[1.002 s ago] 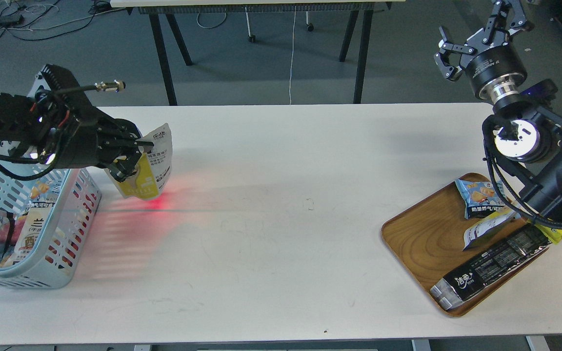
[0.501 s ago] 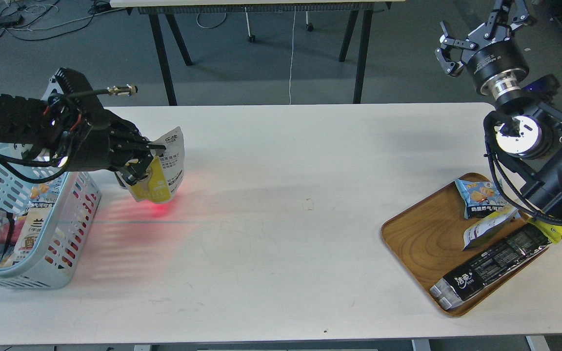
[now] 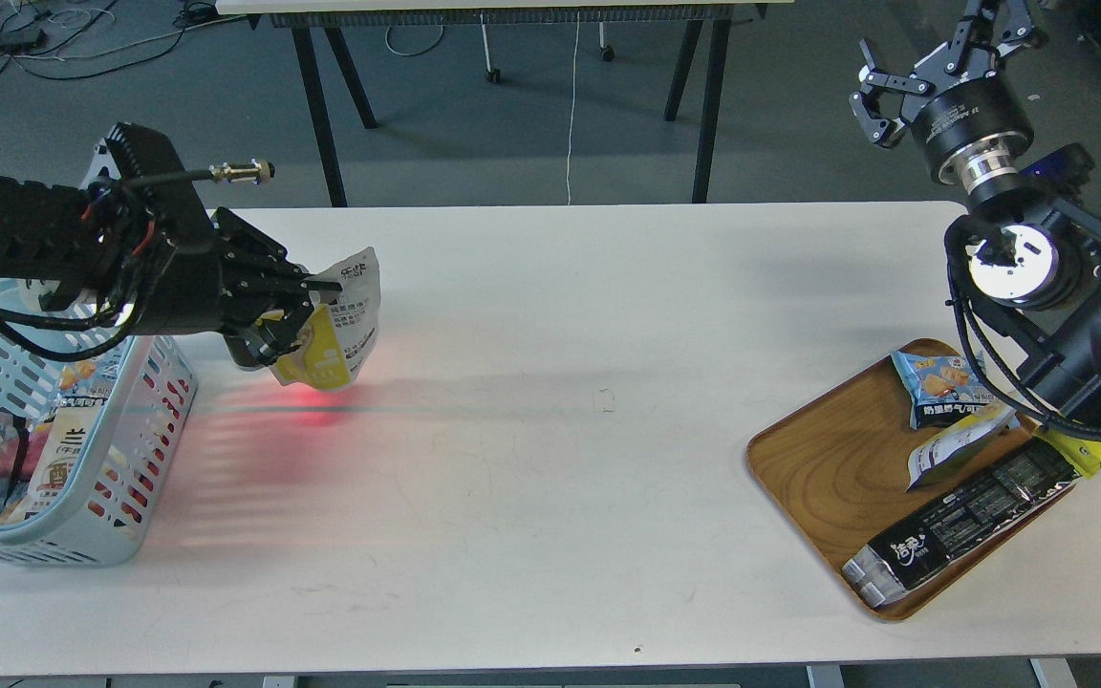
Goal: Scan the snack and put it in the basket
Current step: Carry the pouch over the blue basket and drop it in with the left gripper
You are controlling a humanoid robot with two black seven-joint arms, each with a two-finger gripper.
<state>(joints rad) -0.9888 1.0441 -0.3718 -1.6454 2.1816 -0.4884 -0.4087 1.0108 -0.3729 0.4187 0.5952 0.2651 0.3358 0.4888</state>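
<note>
Scan step: left gripper [image 3: 307, 311], jaws clenched on small yellow stand-up snack pouch [image 3: 340, 330], over white tabletop [image 3: 550, 382] beside slotted light-blue plastic basket [image 3: 44, 449], red glow beneath. Right gripper [image 3: 933, 48] released, idle. Next: carry pouch left over basket, release.

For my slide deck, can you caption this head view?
Left hand holds the yellow snack pouch in red scanner light beside the basket; right hand open, raised past the table's back edge.

place: robotics lab or test room | evidence: grey carpet floor [image 3: 474, 143] with loose cables [image 3: 44, 29] at 11 o'clock | black-legged worktable [image 3: 512, 38] at 12 o'clock | plain white rectangular table [image 3: 550, 459] staged with goods
</note>
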